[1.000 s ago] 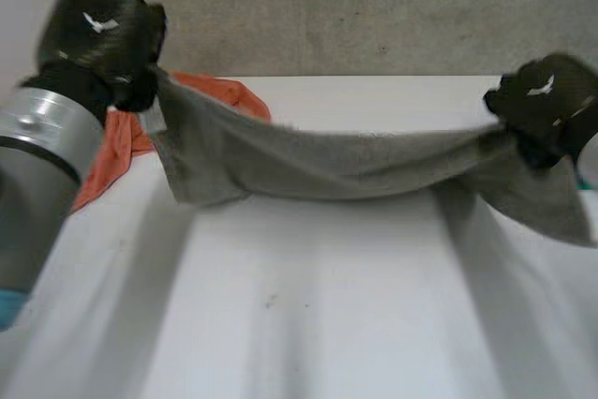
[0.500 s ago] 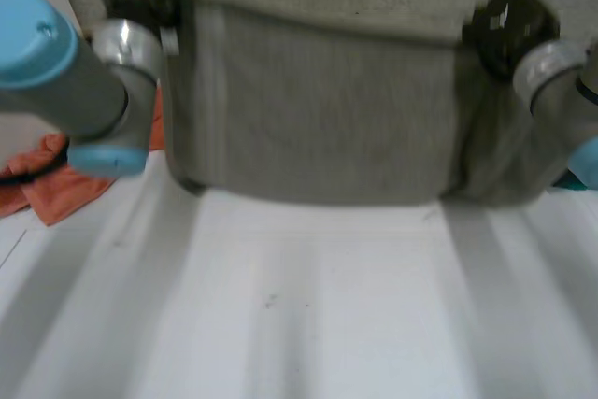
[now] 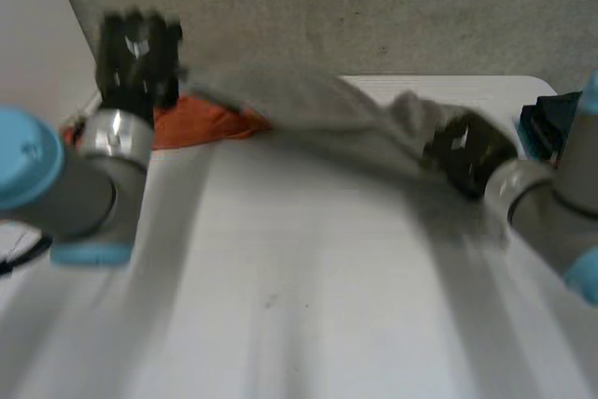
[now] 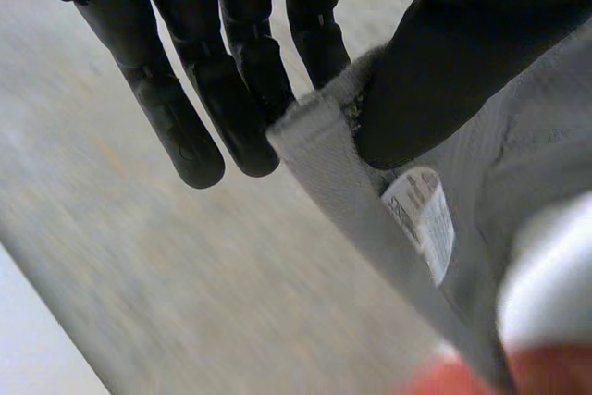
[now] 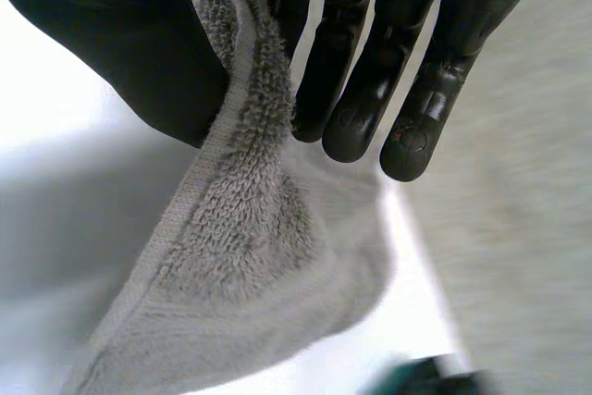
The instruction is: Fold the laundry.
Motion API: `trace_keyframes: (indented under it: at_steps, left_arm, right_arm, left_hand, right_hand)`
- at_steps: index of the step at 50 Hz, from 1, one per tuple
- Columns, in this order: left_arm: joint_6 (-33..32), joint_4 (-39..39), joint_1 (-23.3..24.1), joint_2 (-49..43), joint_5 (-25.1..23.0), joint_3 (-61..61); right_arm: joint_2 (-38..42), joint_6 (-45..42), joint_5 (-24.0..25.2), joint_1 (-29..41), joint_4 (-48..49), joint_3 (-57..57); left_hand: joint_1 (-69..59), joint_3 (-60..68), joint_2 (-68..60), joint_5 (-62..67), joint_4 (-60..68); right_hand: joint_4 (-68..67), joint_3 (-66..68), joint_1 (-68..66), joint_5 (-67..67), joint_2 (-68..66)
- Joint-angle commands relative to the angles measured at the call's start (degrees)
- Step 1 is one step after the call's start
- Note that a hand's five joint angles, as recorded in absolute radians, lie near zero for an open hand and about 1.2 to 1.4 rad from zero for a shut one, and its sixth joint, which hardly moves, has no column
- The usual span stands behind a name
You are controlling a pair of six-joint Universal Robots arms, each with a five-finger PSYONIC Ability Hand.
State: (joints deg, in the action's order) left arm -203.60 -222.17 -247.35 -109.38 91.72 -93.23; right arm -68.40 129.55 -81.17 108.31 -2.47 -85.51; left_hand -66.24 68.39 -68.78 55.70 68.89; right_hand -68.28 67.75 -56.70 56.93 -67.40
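Observation:
A grey towel (image 3: pixel 327 119) stretches across the far part of the white table (image 3: pixel 280 296) between my two hands. My left hand (image 3: pixel 138 58) is raised at the far left and pinches one hemmed corner of the towel (image 4: pixel 333 168) between thumb and fingers (image 4: pixel 231 90); a small white label (image 4: pixel 421 219) shows near that corner. My right hand (image 3: pixel 467 151) is lower, still well above the table at the right, and pinches the towel's (image 5: pixel 240 228) other corner between thumb and fingers (image 5: pixel 370 71).
An orange cloth (image 3: pixel 201 119) lies at the far left behind the towel. A dark blue-green object (image 3: pixel 547 119) sits at the table's right edge. A grey wall rises behind the table.
The towel, held up and spread wide half a second ago, has swung down and away toward the table's far side. My right hand has dropped lower; my left stays raised.

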Motion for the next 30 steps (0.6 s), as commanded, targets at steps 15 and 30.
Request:
trace_keyframes:
  at_steps: [15,30]
  left_arm:
    - [0.75,-0.02,-1.64,2.15,-0.75,-12.76]
    - [3.38,0.42,-4.98,6.72,-0.66,-13.46]
  right_arm:
    - [-6.3,19.42,4.97,-10.92,-0.94,-8.62]
    - [-7.01,30.13,11.81,-25.07,-4.57,-17.05]
  left_hand:
    - [-13.76,11.61,-11.22,14.3,11.11]
    - [-13.76,11.61,-11.22,14.3,11.11]
  right_hand:
    - [58.28,-57.75,46.7,-56.93,57.4]
    - [46.61,-46.08,35.04,-45.27,45.73]
